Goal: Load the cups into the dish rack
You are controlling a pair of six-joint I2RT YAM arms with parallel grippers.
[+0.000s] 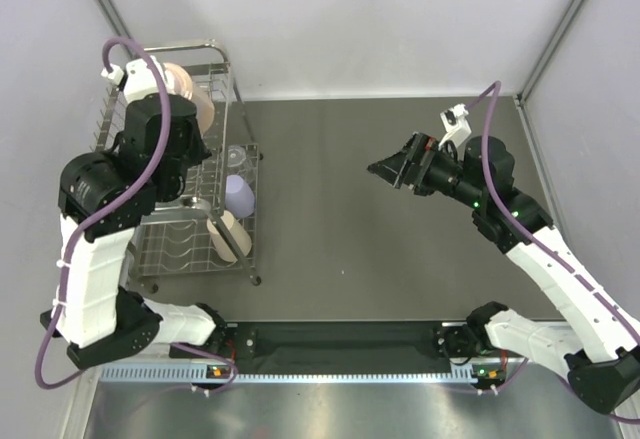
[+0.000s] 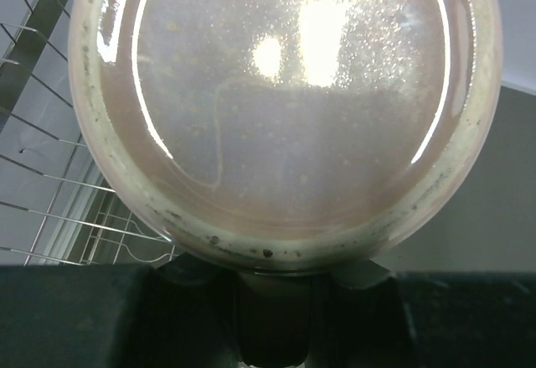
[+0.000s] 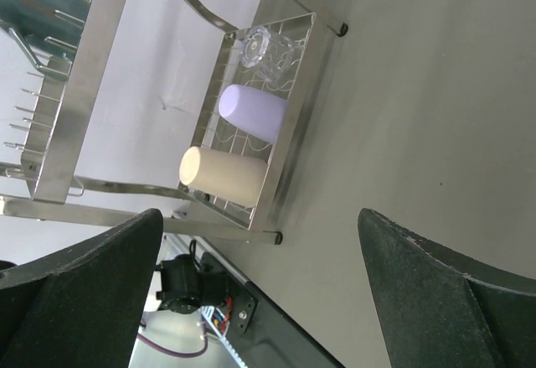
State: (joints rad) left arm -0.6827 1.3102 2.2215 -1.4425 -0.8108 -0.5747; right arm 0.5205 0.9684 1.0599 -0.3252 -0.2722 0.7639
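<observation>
The silver wire dish rack (image 1: pixel 150 249) stands at the table's left. Its side basket holds a clear glass (image 1: pixel 237 156), a lavender tumbler (image 1: pixel 240 195) and a beige tumbler (image 1: pixel 228 235), the two tumblers standing upside down. They also show in the right wrist view: glass (image 3: pixel 268 48), lavender (image 3: pixel 251 110), beige (image 3: pixel 224 175). My left gripper (image 1: pixel 185 119) is shut on a pinkish cup (image 1: pixel 195 97) and holds it over the rack's far end. The cup's round face (image 2: pixel 285 100) fills the left wrist view. My right gripper (image 1: pixel 385 171) is open and empty above the table's middle right.
The rack's wire tines (image 2: pixel 50 175) lie left of the held cup. A teal item (image 3: pixel 25 12) sits among the tines at the edge of the right wrist view. The grey table (image 1: pixel 350 239) stretches between rack and right arm.
</observation>
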